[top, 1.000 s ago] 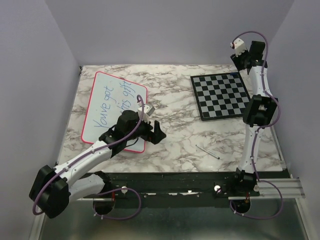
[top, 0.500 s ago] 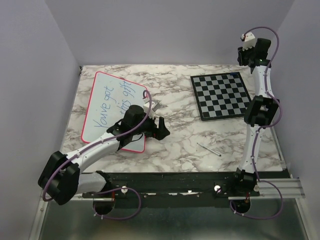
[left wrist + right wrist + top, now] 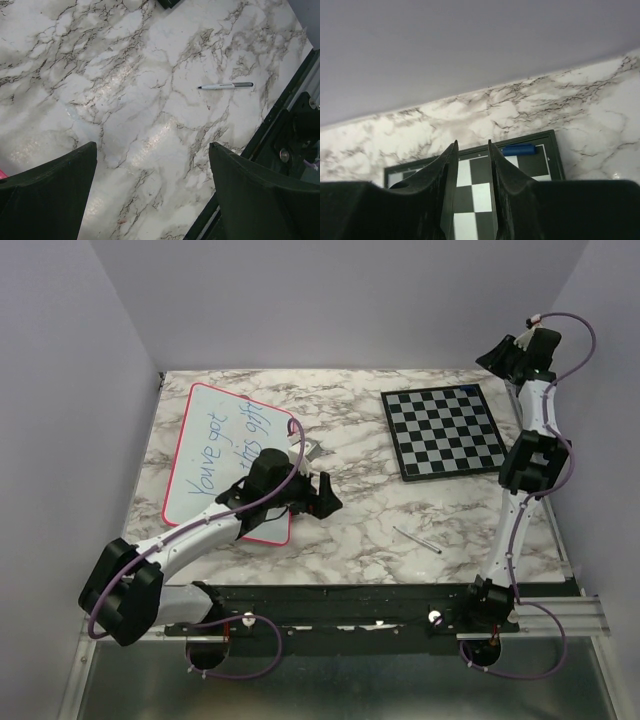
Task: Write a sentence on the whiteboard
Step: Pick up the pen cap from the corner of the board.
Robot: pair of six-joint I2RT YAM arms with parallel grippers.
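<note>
The whiteboard (image 3: 212, 400) lies at the table's left with a pink-red rim. The sentence (image 3: 228, 448) is on it in blue, in two lines. My left gripper (image 3: 326, 496) is open and empty, well above the marble just right of the board's near corner; its wrist view (image 3: 153, 145) shows bare marble between the jaws. A thin grey marker pen (image 3: 416, 540) lies on the marble to its right, also in the left wrist view (image 3: 226, 86). My right gripper (image 3: 492, 355) is raised high at the back right, its jaws a narrow gap apart and empty (image 3: 472, 141).
A grey-and-black chessboard (image 3: 442, 430) lies at the back right, with a small blue cap (image 3: 519, 149) on its far edge. My left wrist camera shows by the whiteboard's right edge. The black base rail (image 3: 350, 595) runs along the near edge.
My left gripper moved slightly right over the marble. My right arm's wrist turned in place.
</note>
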